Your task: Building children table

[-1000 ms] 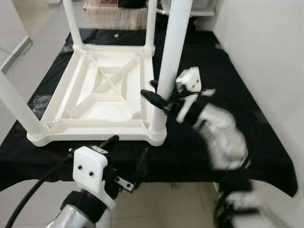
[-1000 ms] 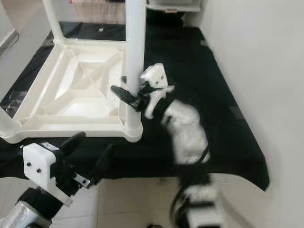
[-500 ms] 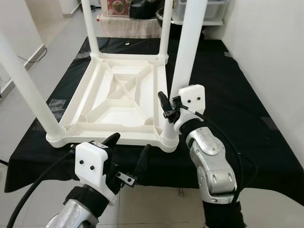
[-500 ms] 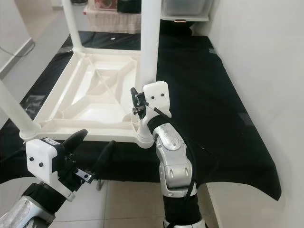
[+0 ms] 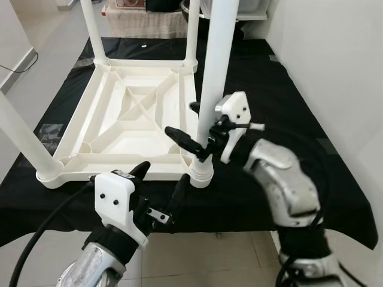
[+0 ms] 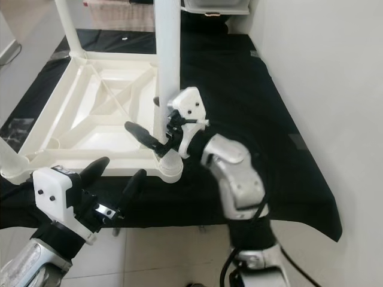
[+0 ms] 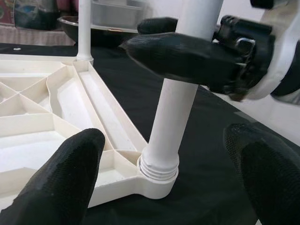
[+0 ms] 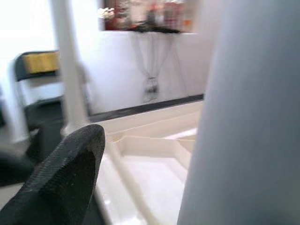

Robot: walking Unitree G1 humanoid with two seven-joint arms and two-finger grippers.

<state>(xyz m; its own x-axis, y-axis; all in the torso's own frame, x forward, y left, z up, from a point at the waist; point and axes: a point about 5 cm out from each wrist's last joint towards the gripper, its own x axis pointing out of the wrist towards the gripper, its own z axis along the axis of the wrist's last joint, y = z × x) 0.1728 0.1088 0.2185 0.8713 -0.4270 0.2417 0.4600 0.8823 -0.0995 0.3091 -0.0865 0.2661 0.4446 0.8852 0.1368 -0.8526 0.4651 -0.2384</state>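
The right gripper (image 5: 192,124) has returned to the near-corner table leg (image 5: 215,66), fingers spread around it, not clamped. The left gripper (image 5: 161,188) hovers open just before that leg's socket (image 7: 158,168); likely tightening comes next.

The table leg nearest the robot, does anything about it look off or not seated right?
Yes. At the near leg, screw threads still show above the corner socket of the upturned tabletop, so it looks not fully screwed in. The right tool straddles the leg.
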